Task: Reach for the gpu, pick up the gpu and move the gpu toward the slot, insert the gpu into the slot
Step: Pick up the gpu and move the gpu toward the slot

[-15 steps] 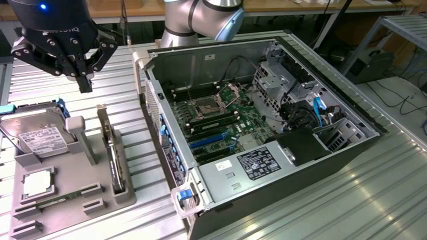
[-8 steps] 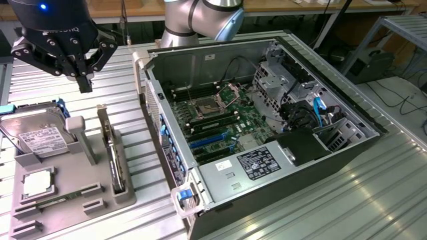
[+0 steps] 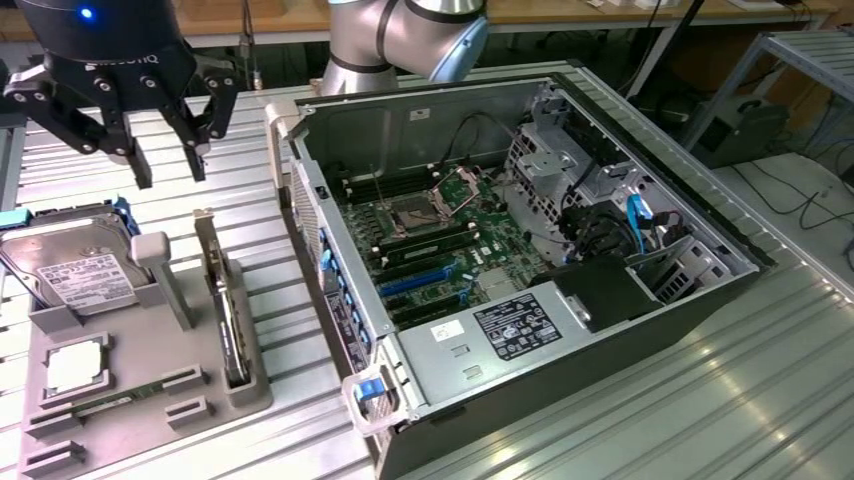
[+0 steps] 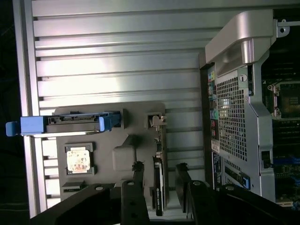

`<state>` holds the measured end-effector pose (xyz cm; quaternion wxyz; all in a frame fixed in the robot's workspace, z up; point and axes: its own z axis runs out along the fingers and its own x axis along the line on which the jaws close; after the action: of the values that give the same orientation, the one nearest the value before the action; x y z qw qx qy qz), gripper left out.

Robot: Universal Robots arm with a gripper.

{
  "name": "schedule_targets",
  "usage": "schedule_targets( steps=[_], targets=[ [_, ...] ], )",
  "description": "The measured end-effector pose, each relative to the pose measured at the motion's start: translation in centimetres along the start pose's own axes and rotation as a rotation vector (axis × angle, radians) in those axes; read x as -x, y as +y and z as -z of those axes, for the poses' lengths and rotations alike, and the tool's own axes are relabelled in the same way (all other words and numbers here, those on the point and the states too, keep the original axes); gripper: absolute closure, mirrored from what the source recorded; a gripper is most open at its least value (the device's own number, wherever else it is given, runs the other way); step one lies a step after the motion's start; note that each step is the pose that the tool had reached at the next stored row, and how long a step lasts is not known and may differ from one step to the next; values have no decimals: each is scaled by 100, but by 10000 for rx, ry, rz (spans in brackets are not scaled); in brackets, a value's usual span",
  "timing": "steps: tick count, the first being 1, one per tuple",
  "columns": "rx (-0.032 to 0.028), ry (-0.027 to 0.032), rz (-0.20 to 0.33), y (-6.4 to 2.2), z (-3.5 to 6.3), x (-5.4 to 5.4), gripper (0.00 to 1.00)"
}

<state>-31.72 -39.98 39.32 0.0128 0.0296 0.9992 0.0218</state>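
Above the grey parts holder (image 3: 160, 290) on the ribbed metal table (image 3: 601, 420), the Universal Robots arm's gripper (image 3: 171, 172) hangs with its fingers spread and nothing between them. The gpu (image 3: 227, 320) stands on its long edge in a groove along the holder's side nearest the open computer case (image 3: 304, 215), with its silver bracket at one end. The wrist view looks down the card's thin top edge, flanked by the two fingertips. A hard drive (image 3: 67, 280) and a processor chip (image 3: 74, 365) sit in the holder's other bays. The reach appears to be in hand, the card not yet gripped. A grasp would call for a straight descent, with the fingers straddling the card squarely and clear of the groove's walls.
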Motion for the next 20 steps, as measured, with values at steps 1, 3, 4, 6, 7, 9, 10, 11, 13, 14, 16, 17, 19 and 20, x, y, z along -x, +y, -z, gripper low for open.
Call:
schedule_targets(
  steps=[1,3,4,6,7,9,10,11,13,14,16,17,19,20],
  targets=[
    [-10,1,21,0,0,-1,52],
    [-40,7,150,-1,-1,-3,52],
    [-45,21,277,-2,-4,-3,52],
    [-47,68,568,-2,-10,-4,52],
    [-49,84,645,-6,-13,-3,52],
    [-48,91,715,-43,-22,-1,52],
    [-47,91,741,-80,-30,0,52],
    [-46,92,754,-133,-39,3,52],
    [-47,92,762,-214,-55,7,52],
    [-45,90,761,-238,-81,8,52],
    [-46,91,760,-244,-117,6,52],
    [-45,90,760,-246,-135,6,52],
    [-54,91,762,-252,-168,6,52],
    [-86,91,765,-258,-174,7,52]
  ],
)
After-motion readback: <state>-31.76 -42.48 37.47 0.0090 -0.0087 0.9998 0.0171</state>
